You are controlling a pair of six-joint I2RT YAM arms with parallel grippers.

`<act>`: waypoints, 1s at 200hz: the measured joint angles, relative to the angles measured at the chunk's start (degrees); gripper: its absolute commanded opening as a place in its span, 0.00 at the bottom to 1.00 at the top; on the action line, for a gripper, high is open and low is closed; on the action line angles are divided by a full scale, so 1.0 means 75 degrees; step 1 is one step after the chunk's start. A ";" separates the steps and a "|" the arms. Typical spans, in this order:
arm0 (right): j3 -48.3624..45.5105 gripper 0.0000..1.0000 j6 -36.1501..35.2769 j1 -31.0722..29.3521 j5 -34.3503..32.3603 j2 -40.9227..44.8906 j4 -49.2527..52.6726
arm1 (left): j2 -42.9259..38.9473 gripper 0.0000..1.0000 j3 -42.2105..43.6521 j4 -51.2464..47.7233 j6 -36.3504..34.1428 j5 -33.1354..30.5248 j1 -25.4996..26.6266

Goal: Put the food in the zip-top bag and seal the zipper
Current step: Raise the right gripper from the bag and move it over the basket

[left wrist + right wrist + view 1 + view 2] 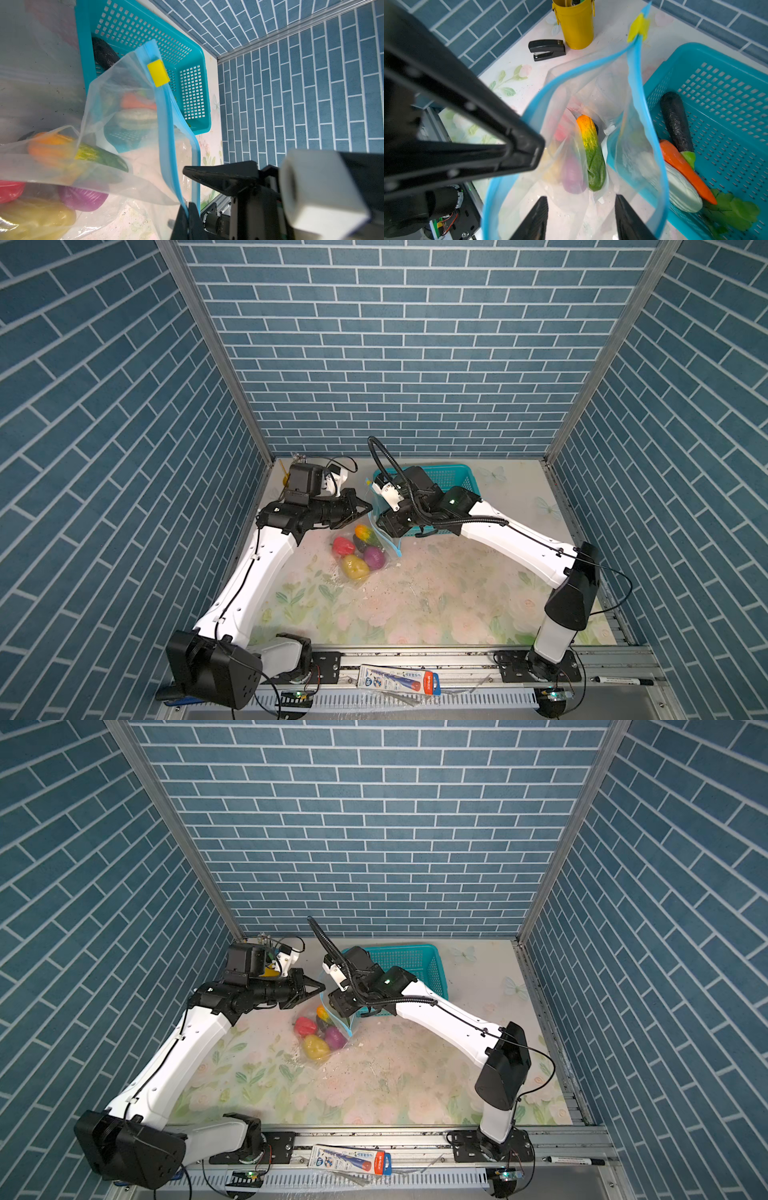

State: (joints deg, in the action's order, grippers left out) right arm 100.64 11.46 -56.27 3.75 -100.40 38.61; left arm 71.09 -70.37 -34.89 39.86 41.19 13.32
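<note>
The clear zip-top bag (380,541) lies between the two arms, its mouth held up and open. Inside it are a red pepper (343,546), a yellow potato (355,567), a purple onion (374,558) and an orange-and-green piece (591,153). My left gripper (188,211) is shut on the light-blue zipper (166,124) strip at one side of the mouth. The yellow slider (638,28) sits at the strip's far end. My right gripper (581,216) is open and holds nothing, its fingertips between the two rims of the mouth. More food lies in the basket: eggplant (675,120), carrot (683,168), white radish (683,193), green leaf (735,212).
The teal perforated basket (461,472) stands right behind the bag, against my right arm. A yellow cup (575,25) and a black stapler (547,49) sit at the back left corner. A packet (399,682) and a marker (623,680) lie on the front rail.
</note>
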 measured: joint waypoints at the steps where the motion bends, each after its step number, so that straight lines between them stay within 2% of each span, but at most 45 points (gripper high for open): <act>1: 0.0000 0.54 -0.0003 0.0000 0.0000 0.0017 -0.0003 | 0.0000 0.00 0.0000 -0.0003 -0.0003 0.0000 0.0000; 53: -0.0044 0.55 -0.0187 0.0219 -0.0035 0.1035 -0.0023 | 0.0000 0.00 0.0000 -0.0064 -0.0047 -0.0003 0.0000; 104: -0.0321 0.55 -0.0198 0.1204 0.0020 0.1151 0.0015 | -0.0009 0.00 0.0000 -0.0236 -0.0154 -0.0003 -0.0058; 146: -0.0396 0.54 -0.0201 0.1859 0.0140 0.0836 0.0009 | -0.0009 0.00 -0.0108 -0.0455 -0.0230 -0.0012 -0.0087; 200: -0.0382 0.55 -0.0198 0.2098 0.0256 -0.0481 0.0187 | -0.0052 0.00 -0.0525 -0.0871 -0.0367 -0.0172 -0.0093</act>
State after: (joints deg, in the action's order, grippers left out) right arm 97.78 9.98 -40.53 5.67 -104.01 40.01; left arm 70.70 -74.30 -41.43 37.10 39.90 12.62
